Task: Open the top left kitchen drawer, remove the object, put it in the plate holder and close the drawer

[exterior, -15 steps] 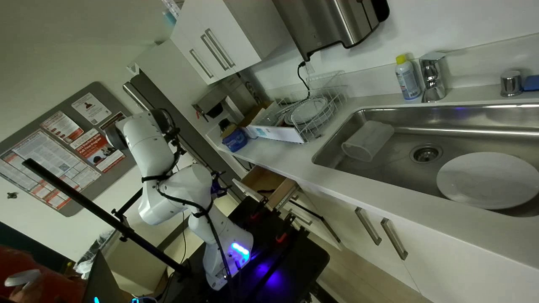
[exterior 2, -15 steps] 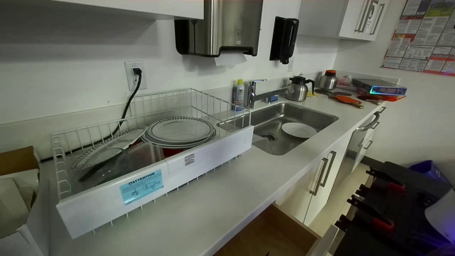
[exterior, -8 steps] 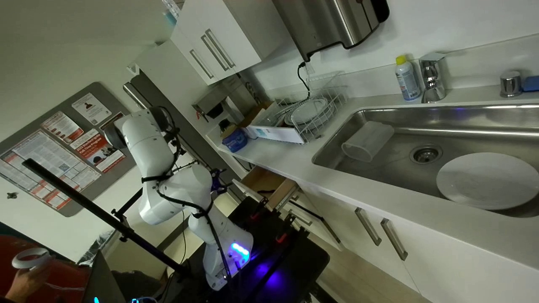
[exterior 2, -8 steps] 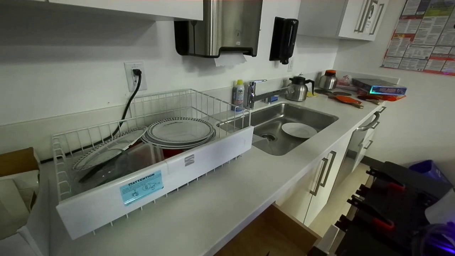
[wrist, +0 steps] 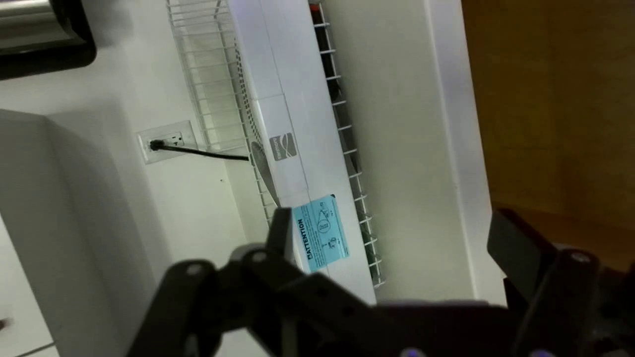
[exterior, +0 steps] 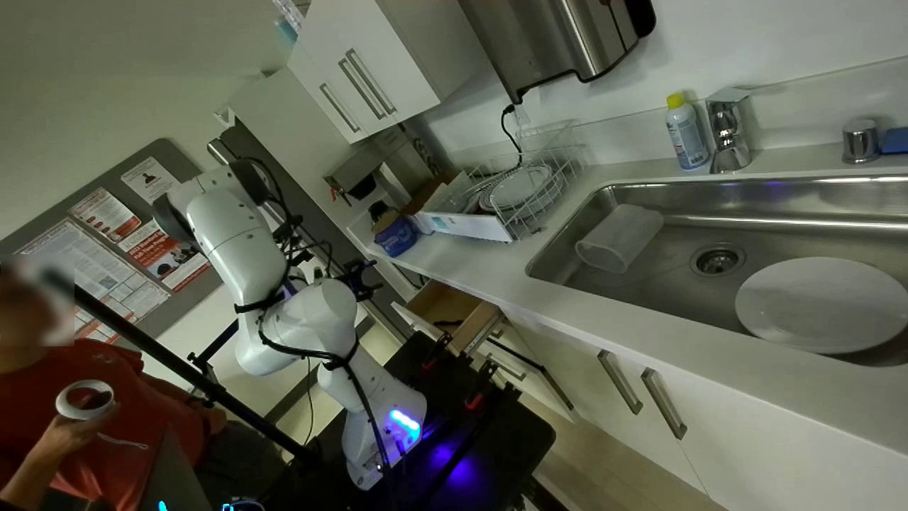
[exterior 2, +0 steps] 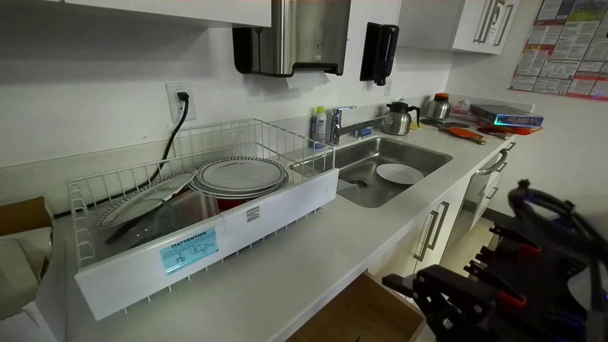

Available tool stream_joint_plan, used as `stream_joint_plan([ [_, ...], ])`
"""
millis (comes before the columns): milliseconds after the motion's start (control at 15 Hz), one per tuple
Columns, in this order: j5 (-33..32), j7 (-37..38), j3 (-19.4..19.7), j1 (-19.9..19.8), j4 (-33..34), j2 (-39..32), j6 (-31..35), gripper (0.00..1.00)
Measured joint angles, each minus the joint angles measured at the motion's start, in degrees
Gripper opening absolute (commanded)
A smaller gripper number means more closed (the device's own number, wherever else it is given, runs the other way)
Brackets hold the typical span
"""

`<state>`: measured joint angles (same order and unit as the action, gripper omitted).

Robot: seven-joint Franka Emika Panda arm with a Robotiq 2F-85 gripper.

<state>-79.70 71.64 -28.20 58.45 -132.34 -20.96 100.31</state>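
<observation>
The top left drawer stands open; its wood-toned inside [exterior: 441, 301] shows in both exterior views [exterior 2: 365, 313] and at the right of the wrist view [wrist: 550, 109]. A small dark thing [exterior: 448, 323] lies inside, too small to identify. The plate holder is a white wire dish rack with a white front panel [exterior 2: 280, 209] on the counter, holding several plates. It also shows in the wrist view [wrist: 317, 124]. My gripper [wrist: 399, 245] is open and empty, its fingers spread. In both exterior views the gripper [exterior: 360, 280] hangs near the open drawer's front, above it [exterior 2: 403, 285].
A steel sink [exterior: 681, 284] with a white plate [exterior: 823, 305] and a clear container [exterior: 619, 238] lies beyond the rack. Upper cupboards [exterior: 369, 64] and a towel dispenser [exterior 2: 294, 38] hang above the counter. A black table [exterior: 482, 440] bears the arm. A person [exterior: 106, 419] stands behind.
My gripper has risen and come into view over the drawer's front edge. The person has moved into view. The drawer and rack have not moved.
</observation>
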Motion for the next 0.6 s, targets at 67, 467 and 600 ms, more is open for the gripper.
stream_joint_plan([
  [67, 1.3, 0.0, 0.0, -1.2, 0.1, 1.6, 2.5, 1.0],
  [467, 6.7, 1.3, 0.8, -8.9, 0.0, 8.6, 20.4, 1.0],
  [600, 7.8, 1.8, 1.0, -9.7, 0.0, 9.0, 21.2, 1.0],
])
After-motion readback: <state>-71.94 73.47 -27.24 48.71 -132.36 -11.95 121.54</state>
